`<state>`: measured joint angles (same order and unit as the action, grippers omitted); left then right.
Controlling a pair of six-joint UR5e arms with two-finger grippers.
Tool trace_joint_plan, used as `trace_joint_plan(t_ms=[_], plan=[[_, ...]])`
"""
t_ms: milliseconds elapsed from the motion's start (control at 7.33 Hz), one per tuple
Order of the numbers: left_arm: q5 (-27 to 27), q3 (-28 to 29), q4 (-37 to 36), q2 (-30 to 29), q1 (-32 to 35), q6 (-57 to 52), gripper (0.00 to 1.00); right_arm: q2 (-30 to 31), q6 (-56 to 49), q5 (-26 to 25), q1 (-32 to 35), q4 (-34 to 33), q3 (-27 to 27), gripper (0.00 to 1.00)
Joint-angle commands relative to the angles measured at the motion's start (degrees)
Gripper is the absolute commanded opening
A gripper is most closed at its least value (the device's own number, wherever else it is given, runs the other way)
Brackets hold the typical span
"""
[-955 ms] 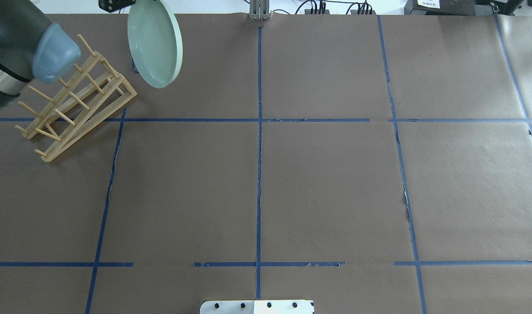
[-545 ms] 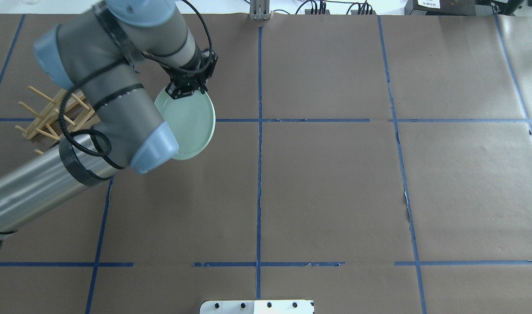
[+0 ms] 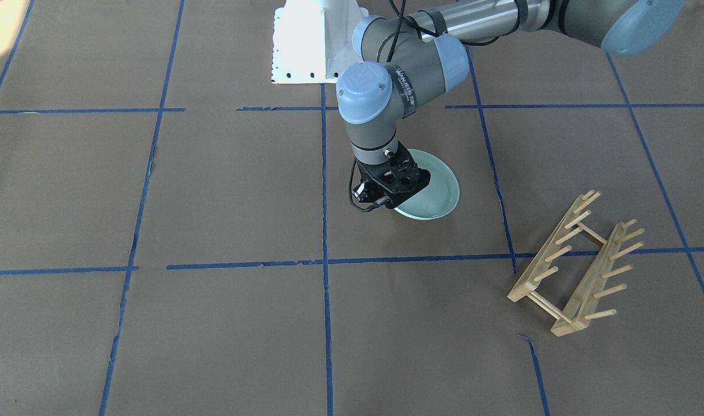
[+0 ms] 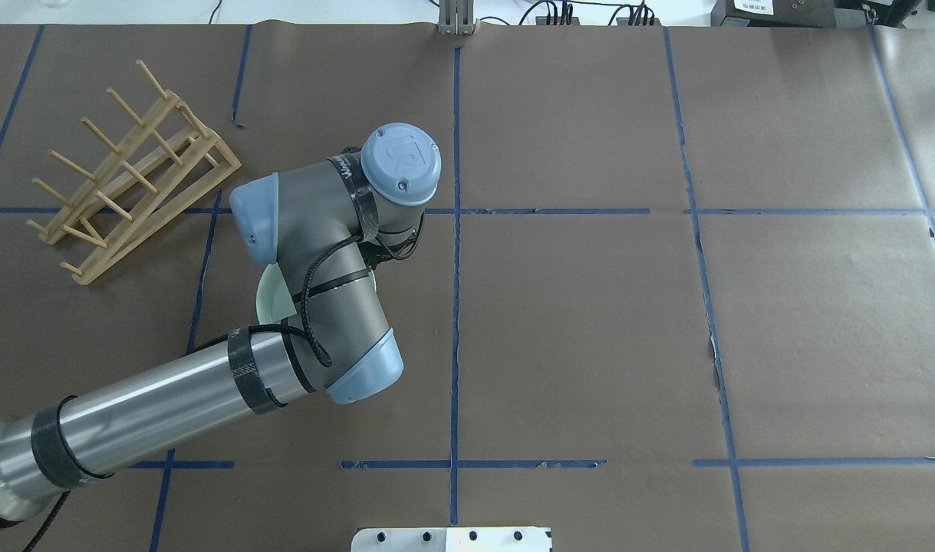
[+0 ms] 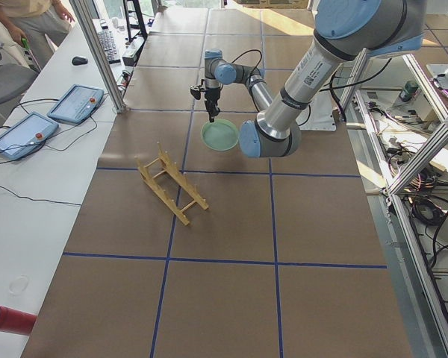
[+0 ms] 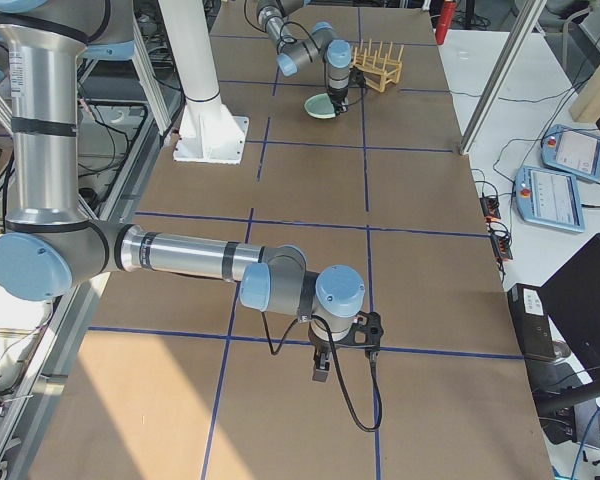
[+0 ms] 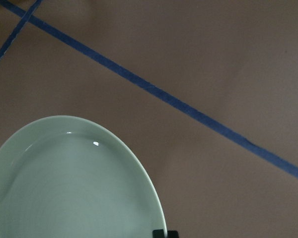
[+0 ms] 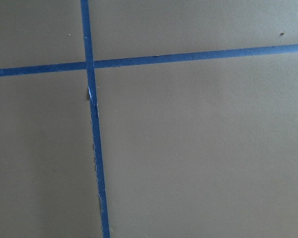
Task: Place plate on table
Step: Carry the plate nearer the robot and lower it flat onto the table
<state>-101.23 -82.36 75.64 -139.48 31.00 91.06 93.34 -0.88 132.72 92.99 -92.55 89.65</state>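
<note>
Plate [image 3: 437,193]: round, pale mint-green, glossy, shallow raised rim, faint concentric rings. Left gripper [image 3: 393,202] clamped on rim, low over table [image 3: 213,190]. Right gripper [image 6: 320,372] fingers: open.

Plate [image 3: 438,193]: round, pale mint green, shallow raised rim, faint concentric rings, face up. Pose near flat, low at tabletop [image 3: 213,190]; cannot tell whether fully resting on it. Off wooden rack [image 3: 577,266] and apart from it, on rack's robot-base side, toward tabletop middle. Rim part toward tabletop middle pinched by left claw [image 3: 397,202]. Tabletop: flat brown paper, grid of blue tape lines. Plate sits inside one grid square, touching no tape line.
</note>
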Motion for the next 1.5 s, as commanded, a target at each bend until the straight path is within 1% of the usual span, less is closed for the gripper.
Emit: trace_joint_plan(t_ms=[0, 136, 273, 409, 545, 682, 818, 955, 1091, 1227, 1364], plan=[[2.0, 0.19, -0.32, 0.35, -1.56, -5.14, 0.99, 0.0, 0.0, 0.0, 0.0, 0.0, 0.0, 1.0], [1.82, -3.47, -0.06, 2.53, -1.56, -6.58, 1.0, 0.0, 0.0, 0.0, 0.0, 0.0, 0.0, 1.0], [1.56, -11.95, 0.38, 6.73, -1.21, -9.2, 1.0, 0.0, 0.0, 0.0, 0.0, 0.0, 0.0, 1.0], [0.69, -18.99, 0.38, 8.86, 2.88, -18.63, 1.0, 0.0, 0.0, 0.0, 0.0, 0.0, 0.0, 1.0], [-5.06, -20.8, 1.08, 9.84, 9.19, -26.03, 1.0, 0.0, 0.0, 0.0, 0.0, 0.0, 0.0, 1.0], [-13.65, -20.91, 2.22, 11.67, 17.52, -37.24, 1.0, 0.0, 0.0, 0.0, 0.0, 0.0, 0.0, 1.0], [-20.17, -20.91, 2.66, 14.91, 26.3, -50.84, 1.0, 0.0, 0.0, 0.0, 0.0, 0.0, 0.0, 1.0], [-25.28, -20.39, 2.58, 19.99, 35.09, -65.51, 1.0, 0.0, 0.0, 0.0, 0.0, 0.0, 0.0, 1.0], [-26.9, -19.68, 2.49, 25.35, 41.62, -79.4, 1.0, 0.0, 0.0, 0.0, 0.0, 0.0, 0.0, 1.0], [-27.0, -18.37, 2.84, 29.93, 47.86, -90.24, 1.0, 0.0, 0.0, 0.0, 0.0, 0.0, 0.0, 1.0], [-27.18, -15.49, 2.67, 33.19, 54.62, -101.4, 1.0, 0.0, 0.0, 0.0, 0.0, 0.0, 0.0, 1.0]])
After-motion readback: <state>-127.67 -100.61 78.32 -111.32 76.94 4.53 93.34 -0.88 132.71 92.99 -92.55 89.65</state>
